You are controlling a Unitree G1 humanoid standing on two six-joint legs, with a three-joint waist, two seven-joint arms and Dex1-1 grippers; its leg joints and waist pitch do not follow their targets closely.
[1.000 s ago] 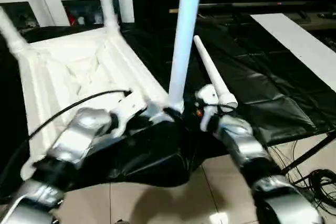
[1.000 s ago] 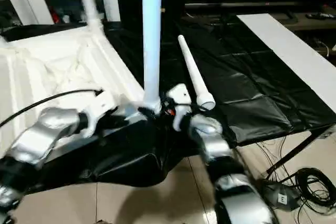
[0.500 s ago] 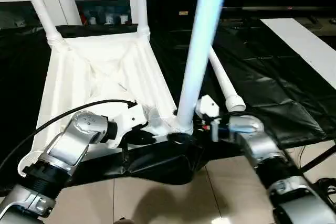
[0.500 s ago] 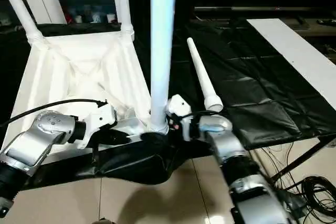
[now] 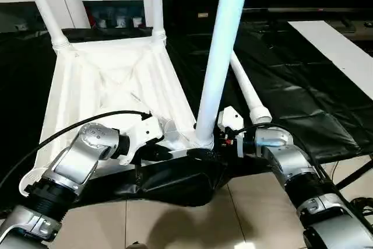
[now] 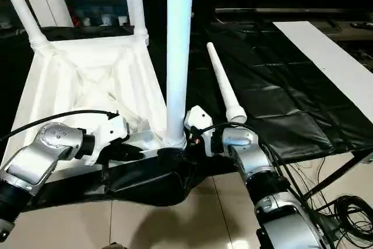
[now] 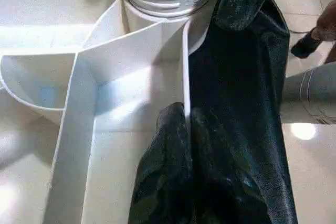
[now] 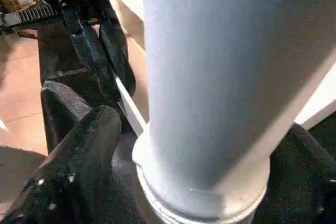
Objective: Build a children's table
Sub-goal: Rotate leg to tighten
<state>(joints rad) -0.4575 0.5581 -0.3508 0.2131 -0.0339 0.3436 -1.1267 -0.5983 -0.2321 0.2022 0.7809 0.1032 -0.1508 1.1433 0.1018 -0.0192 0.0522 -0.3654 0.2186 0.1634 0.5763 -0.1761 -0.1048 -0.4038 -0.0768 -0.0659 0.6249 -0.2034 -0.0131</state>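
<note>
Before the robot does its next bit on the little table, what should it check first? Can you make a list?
1. Tabletop lies upside down on the black sheet: ok.
2. Left gripper pinches the tabletop's rim: ok.
3. Right gripper is around the near leg at its base: ok.
4. Near leg stands upright in its corner socket: ok.
5. Near leg screwed fully tight: cannot tell.
6. Spare leg lies loose on the sheet, not yet fitted: ok.

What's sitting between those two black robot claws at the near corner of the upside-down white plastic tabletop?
The base of an upright white leg, seated in the white plastic tabletop's corner socket, stands between left gripper and right gripper, in the left eye view.
</note>
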